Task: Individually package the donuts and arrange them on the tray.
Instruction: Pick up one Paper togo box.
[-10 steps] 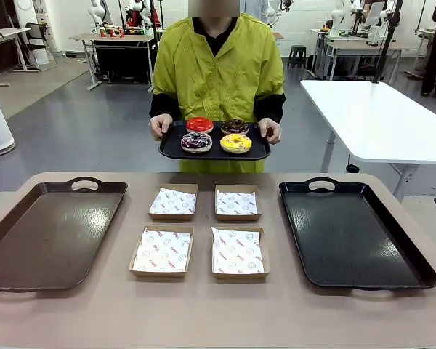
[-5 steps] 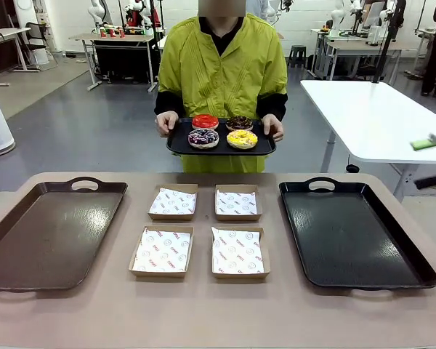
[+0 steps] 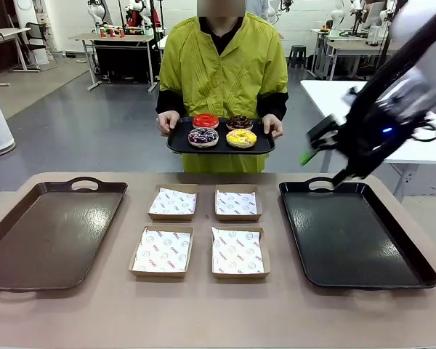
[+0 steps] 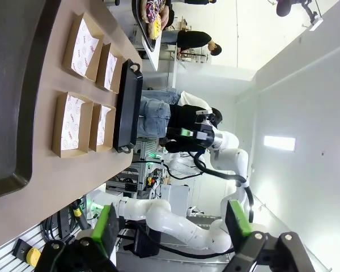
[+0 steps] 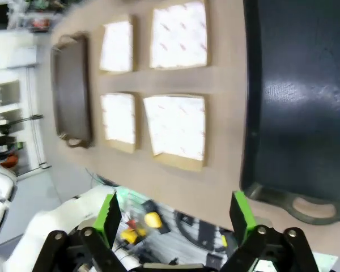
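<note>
A person at the far side holds a small black serving tray [image 3: 176, 145] with four donuts: red-glazed [image 3: 206, 121], chocolate with sprinkles [image 3: 239, 122], dark with coloured sprinkles [image 3: 203, 137] and yellow-iced [image 3: 241, 138]. The donuts [image 4: 153, 14] also appear at the top of the left wrist view. My right gripper [image 3: 312, 145] hangs open and empty above the far left corner of the black tray [image 3: 352, 236], right of the person's tray. Its green pads [image 5: 109, 212] stand wide apart. My left gripper [image 4: 173, 226] is open with nothing between its pads.
Four paper-lined cardboard boxes sit mid-table: back left [image 3: 173, 202], back right [image 3: 237, 203], front left [image 3: 162, 251], front right [image 3: 238, 253]. A brown tray [image 3: 51, 233] lies at the left. A white table [image 3: 378, 116] stands behind at the right.
My right arm has swung into the front view from the right and now hangs over the black tray's far corner. The person has shifted the donut tray slightly to the right.
</note>
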`<state>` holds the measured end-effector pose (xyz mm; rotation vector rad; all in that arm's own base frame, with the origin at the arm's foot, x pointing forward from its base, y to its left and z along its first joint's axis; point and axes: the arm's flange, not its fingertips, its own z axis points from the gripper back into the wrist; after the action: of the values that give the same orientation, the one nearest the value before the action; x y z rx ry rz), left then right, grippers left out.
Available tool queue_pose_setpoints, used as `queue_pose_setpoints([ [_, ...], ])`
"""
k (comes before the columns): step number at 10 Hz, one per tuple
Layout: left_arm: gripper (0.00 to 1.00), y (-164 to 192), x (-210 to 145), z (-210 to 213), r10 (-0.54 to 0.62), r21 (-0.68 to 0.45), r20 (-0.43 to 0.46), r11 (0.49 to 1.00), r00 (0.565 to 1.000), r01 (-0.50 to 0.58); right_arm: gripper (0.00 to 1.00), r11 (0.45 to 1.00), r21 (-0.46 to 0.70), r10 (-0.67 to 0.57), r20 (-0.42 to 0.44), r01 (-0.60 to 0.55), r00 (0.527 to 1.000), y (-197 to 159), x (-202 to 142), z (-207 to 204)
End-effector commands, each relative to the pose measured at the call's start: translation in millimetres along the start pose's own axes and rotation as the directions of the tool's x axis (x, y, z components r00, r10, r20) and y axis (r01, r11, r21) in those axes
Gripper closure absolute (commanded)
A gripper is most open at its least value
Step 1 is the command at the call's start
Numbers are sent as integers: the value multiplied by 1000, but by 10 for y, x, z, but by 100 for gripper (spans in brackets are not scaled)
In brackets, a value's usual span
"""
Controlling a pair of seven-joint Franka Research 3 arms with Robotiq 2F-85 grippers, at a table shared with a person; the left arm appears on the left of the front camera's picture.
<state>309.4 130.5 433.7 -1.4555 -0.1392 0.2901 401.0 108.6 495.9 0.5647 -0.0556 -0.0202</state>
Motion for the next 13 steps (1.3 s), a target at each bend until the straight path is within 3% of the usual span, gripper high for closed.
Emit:
queue_pose_setpoints([
  [1, 0, -7, 10, -4, -7, -5, 19, 1000, 1000, 7, 0, 980, -199, 14, -37, -21, 999, 234, 16, -579],
  [4, 0, -7, 10, -4, -7, -5, 19, 1000, 1000, 7, 0, 932, -353, 63, -68, -83, 996, 447, -261, -1330],
  [6, 0, -7, 10, -4, -7, -5, 19, 1000, 1000, 7, 0, 926, -362, 75, -105, -109, 992, 460, -440, -1609],
  [8, 0, -7, 10, -4, -7, -5, 19, 1000, 1000, 7, 0, 929, -344, 104, -122, -140, 987, 380, -603, -1617],
  [13, 0, -7, 10, -4, -7, -5, 19, 1000, 1000, 7, 0, 926, -353, 91, -140, -135, 986, 442, -509, -1652],
])
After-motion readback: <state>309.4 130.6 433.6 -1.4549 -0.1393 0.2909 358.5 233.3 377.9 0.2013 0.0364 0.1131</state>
